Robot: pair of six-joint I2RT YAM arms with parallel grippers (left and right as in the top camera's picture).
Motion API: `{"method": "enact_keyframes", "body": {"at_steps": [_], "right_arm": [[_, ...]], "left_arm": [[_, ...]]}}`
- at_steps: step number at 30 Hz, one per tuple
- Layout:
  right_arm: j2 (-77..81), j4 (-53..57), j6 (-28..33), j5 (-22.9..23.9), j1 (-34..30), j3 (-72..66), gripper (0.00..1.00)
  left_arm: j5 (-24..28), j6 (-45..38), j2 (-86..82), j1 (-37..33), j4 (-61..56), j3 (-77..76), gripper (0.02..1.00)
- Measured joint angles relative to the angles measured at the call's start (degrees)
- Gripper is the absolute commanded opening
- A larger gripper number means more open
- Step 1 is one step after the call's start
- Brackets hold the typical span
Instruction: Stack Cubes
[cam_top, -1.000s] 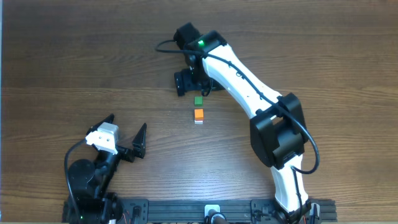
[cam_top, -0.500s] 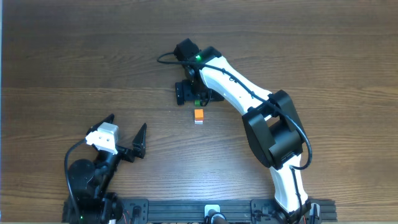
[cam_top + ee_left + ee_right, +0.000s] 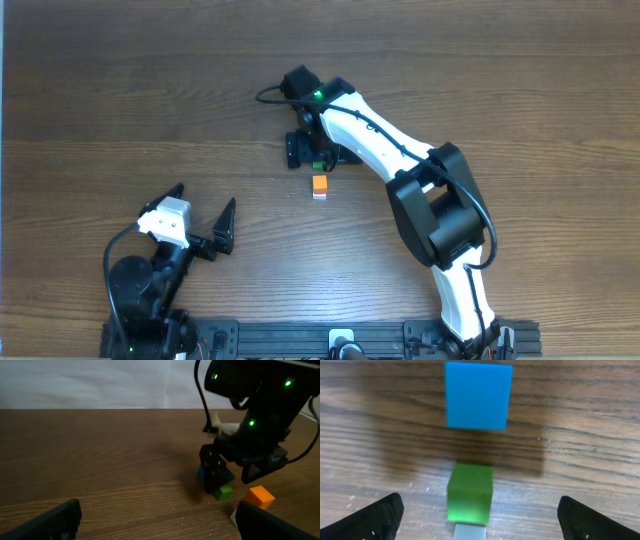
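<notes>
The right gripper point(image 3: 480, 510) hung with fingers spread wide, and the small green plastic cube point(image 3: 470, 492) lay between them on the wooden table point(image 3: 120, 90), touching neither. I judged the grasp was the step in hand — I'd have come straight down, centred, and closed squarely on its flat sides without nudging the bright blue plastic cube point(image 3: 478, 396) just beyond the green cube. The right wrist view gave me that blue cube whole, while the left wrist view showed the orange plastic cube point(image 3: 260, 496) on a small white block point(image 3: 233, 516) just beside the green cube — and the left gripper point(image 3: 206, 198), fingers parted, sat well apart from the green cube.
</notes>
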State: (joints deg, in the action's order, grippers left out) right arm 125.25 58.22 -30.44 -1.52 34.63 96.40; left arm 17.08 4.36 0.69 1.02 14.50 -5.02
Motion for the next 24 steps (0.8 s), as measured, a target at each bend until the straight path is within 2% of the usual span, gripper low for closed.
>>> {"method": "enact_keyframes", "body": {"at_steps": [3, 14, 20, 24], "right_arm": [[0.9, -0.02, -0.48, 0.22, 0.09, -0.04, 0.989], [1.11, -0.44, -0.96, 0.61, 0.35, -0.09, 0.809], [1.16, -0.46, -0.83, 0.63, 0.72, -0.09, 0.649], [1.27, -0.44, -0.9, 0.66, 0.83, -0.09, 0.588]], "left_arm": [[0.0, 0.0, 0.0, 0.0, 0.0, 0.0, 1.0], [0.0, 0.0, 0.0, 0.0, 0.0, 0.0, 1.0], [0.0, 0.0, 0.0, 0.0, 0.0, 0.0, 0.998], [0.0, 0.0, 0.0, 0.0, 0.0, 0.0, 0.998]]}}
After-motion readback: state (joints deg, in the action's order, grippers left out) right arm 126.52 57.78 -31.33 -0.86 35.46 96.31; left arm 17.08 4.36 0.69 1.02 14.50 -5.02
